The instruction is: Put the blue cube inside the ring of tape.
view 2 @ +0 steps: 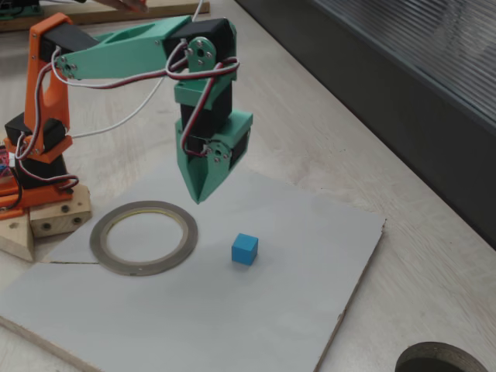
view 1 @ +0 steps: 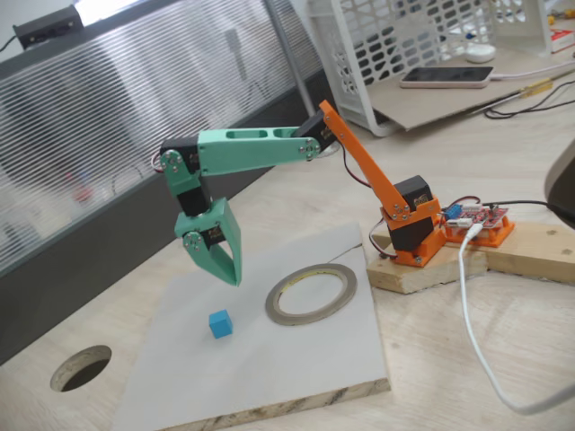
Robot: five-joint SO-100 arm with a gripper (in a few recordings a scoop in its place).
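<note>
A small sky-blue cube (view 1: 220,323) (view 2: 245,249) rests on the grey board, apart from everything else. The grey-silver ring of tape (view 1: 311,294) (view 2: 143,237) lies flat on the same board, a short way from the cube, with nothing inside it. My green gripper (view 1: 233,277) (view 2: 200,196) hangs point-down above the board, between the ring and the cube and behind them. Its jaws are closed together to a tip, with nothing held.
The grey board (view 1: 296,368) (view 2: 186,318) sits on a wooden table. A dark round hole (view 1: 81,368) (view 2: 440,360) is cut in the tabletop beyond the board's edge. The orange arm base (view 1: 415,235) (view 2: 35,167) stands on wooden blocks beside the ring.
</note>
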